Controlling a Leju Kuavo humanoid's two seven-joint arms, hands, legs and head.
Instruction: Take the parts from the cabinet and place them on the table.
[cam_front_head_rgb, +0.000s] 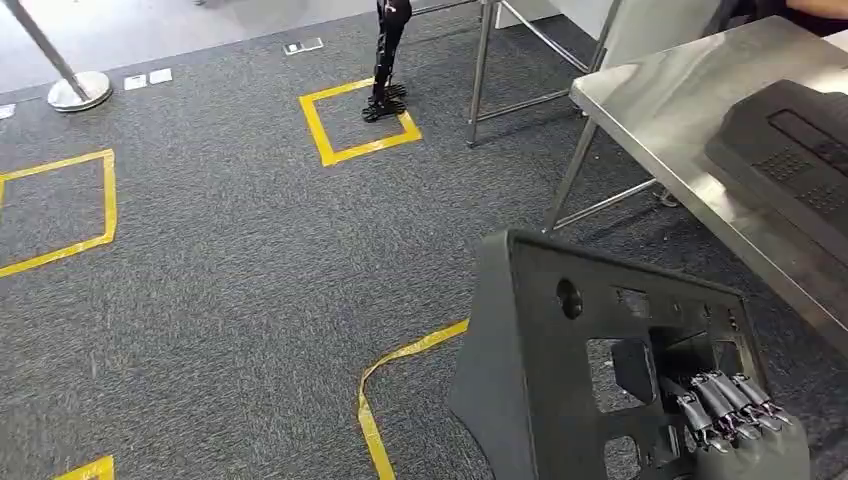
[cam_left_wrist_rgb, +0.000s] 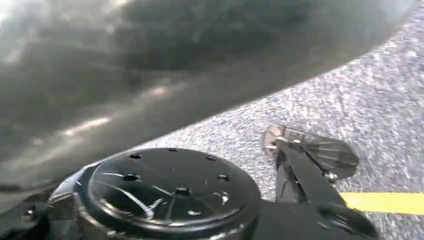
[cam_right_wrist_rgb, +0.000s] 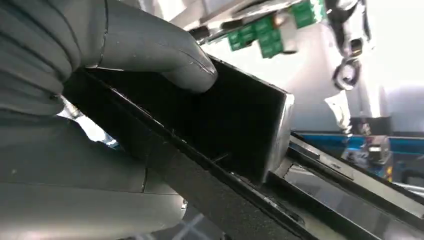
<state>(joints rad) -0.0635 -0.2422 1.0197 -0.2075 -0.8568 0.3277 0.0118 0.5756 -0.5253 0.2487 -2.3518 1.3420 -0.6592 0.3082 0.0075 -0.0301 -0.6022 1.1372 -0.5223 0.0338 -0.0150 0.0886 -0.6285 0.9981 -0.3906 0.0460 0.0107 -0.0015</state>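
Note:
A large black plastic part (cam_front_head_rgb: 560, 380) with several cut-outs is held up over the carpet at the lower right of the head view. My right hand (cam_front_head_rgb: 725, 405) grips its near right side, dark fingers hooked over the face. In the right wrist view the grey thumb (cam_right_wrist_rgb: 150, 45) presses on a black wall of the part (cam_right_wrist_rgb: 235, 120). A steel table (cam_front_head_rgb: 660, 110) stands to the right, with another black part (cam_front_head_rgb: 790, 150) lying on it. A blurred dark surface (cam_left_wrist_rgb: 150, 65) close above the carpet crosses the left wrist view.
Grey carpet carries yellow tape squares (cam_front_head_rgb: 355, 120), and a loose strip (cam_front_head_rgb: 400, 365) lies near the held part. A stanchion base (cam_front_head_rgb: 78, 90) stands at the far left. Steel frame legs (cam_front_head_rgb: 480, 70) and a dark thin stand (cam_front_head_rgb: 385, 60) are ahead.

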